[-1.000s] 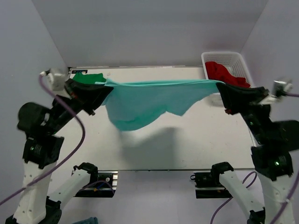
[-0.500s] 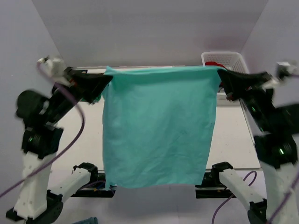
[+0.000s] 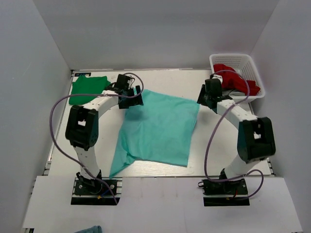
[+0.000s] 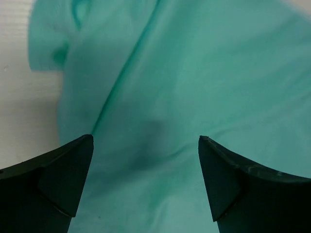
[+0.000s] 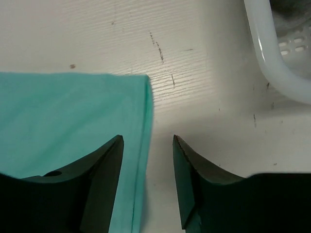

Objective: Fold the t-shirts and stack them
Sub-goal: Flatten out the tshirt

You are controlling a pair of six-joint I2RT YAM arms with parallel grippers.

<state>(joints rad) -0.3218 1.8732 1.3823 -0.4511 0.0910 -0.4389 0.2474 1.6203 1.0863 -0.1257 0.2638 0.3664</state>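
The light teal t-shirt (image 3: 158, 131) lies spread on the white table (image 3: 218, 141), its lower left corner bunched. My left gripper (image 3: 133, 100) hovers open over its back left corner. In the left wrist view the left gripper (image 4: 146, 138) has its jaws wide apart, with teal t-shirt (image 4: 194, 73) below and nothing held. My right gripper (image 3: 204, 101) is at the back right corner. In the right wrist view the right gripper (image 5: 148, 138) is open astride the teal t-shirt's (image 5: 68, 111) side edge. The emerald green t-shirt (image 3: 87, 90) lies folded at the back left.
A white basket (image 3: 252, 69) with red cloth (image 3: 231, 75) stands at the back right corner, and its rim (image 5: 265, 53) shows close to the right gripper. Grey walls enclose the table on three sides.
The teal t-shirt hung stretched between both raised grippers; now it lies on the table. Both arms have come down and both grippers have let go and opened.
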